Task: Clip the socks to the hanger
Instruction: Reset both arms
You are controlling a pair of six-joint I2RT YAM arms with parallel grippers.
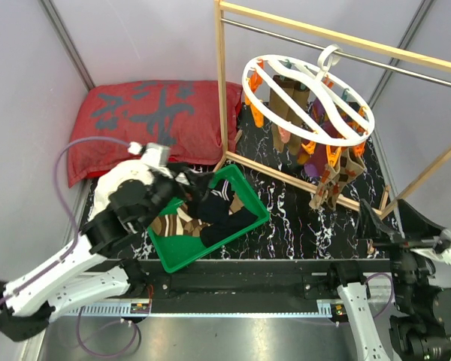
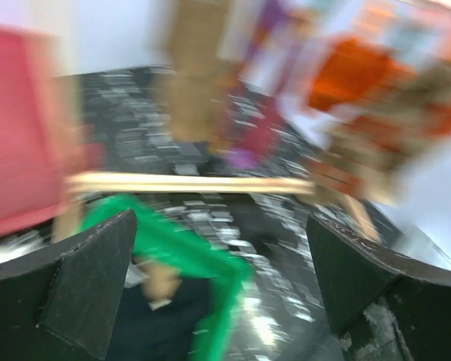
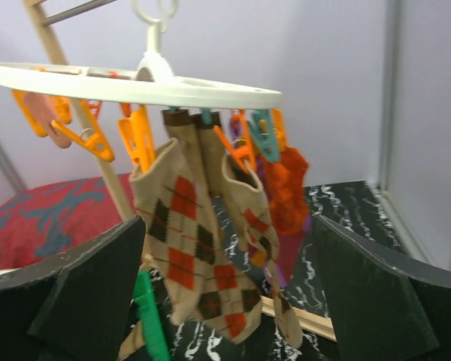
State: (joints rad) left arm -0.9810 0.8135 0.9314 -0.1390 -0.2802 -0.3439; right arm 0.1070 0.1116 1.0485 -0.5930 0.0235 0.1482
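The round white hanger (image 1: 308, 98) hangs by its hook from the metal bar, with orange clips around its ring. Two tan argyle socks (image 1: 334, 177) hang clipped at its near right side. In the right wrist view they (image 3: 203, 248) hang just beyond my fingers, under the hanger ring (image 3: 135, 84). My right gripper (image 3: 225, 301) is open and empty; in the top view it (image 1: 374, 224) sits low, right of the socks. My left gripper (image 1: 180, 184) is over the green basket (image 1: 248, 199). The left wrist view is blurred; the gripper (image 2: 222, 278) is open with nothing between the fingers.
The green basket (image 2: 173, 241) holds black socks (image 1: 222, 214) and a brown-and-cream sock (image 1: 177, 224). Brown, purple and orange socks (image 1: 289, 105) also hang from the hanger. The wooden rail frame (image 1: 222, 83) surrounds the hanger. A red cushion (image 1: 150, 120) lies at the back left.
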